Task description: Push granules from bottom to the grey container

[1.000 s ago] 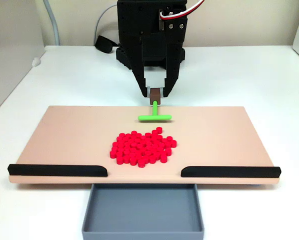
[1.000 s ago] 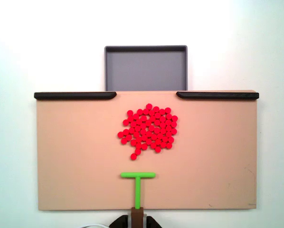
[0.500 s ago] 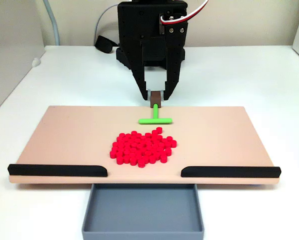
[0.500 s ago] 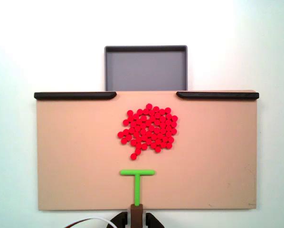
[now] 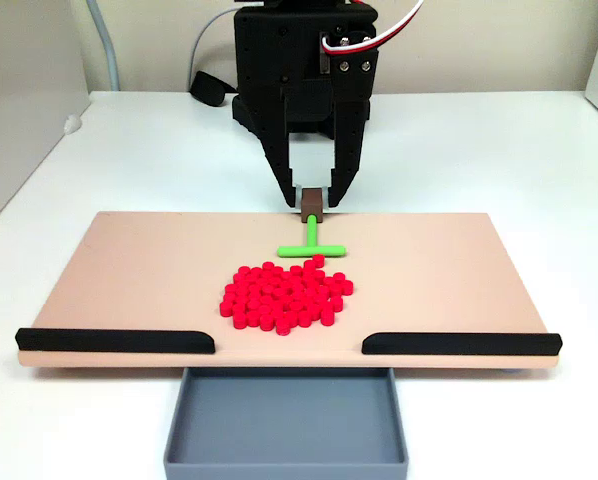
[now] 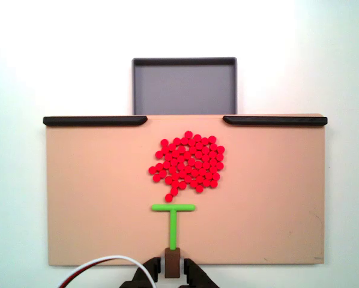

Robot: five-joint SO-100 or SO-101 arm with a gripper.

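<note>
The red granules (image 5: pixel 284 296) lie in a loose cluster at the middle of the tan board (image 5: pixel 429 270); in a fixed view from above the granules (image 6: pixel 188 165) sit just below the gap between the strips. The grey container (image 5: pixel 286 420) stands empty beyond that gap, the same container (image 6: pixel 184 87) lying at the top from above. My gripper (image 5: pixel 311 195) is shut on the brown handle block of the green T-shaped pusher (image 5: pixel 311 248). From above, the gripper (image 6: pixel 172 267) is at the bottom edge, and the pusher's crossbar (image 6: pixel 173 208) lies just short of the lowest pellet.
Two black strips (image 5: pixel 116 341) (image 5: pixel 461 344) edge the board's container side, leaving a central gap. A white cable (image 6: pixel 101 264) curls in at the bottom from above. The white table (image 5: pixel 499 150) surrounds the board.
The gripper has carried the pusher towards the granules, closing most of the gap to the nearest pellet. The granules have not moved.
</note>
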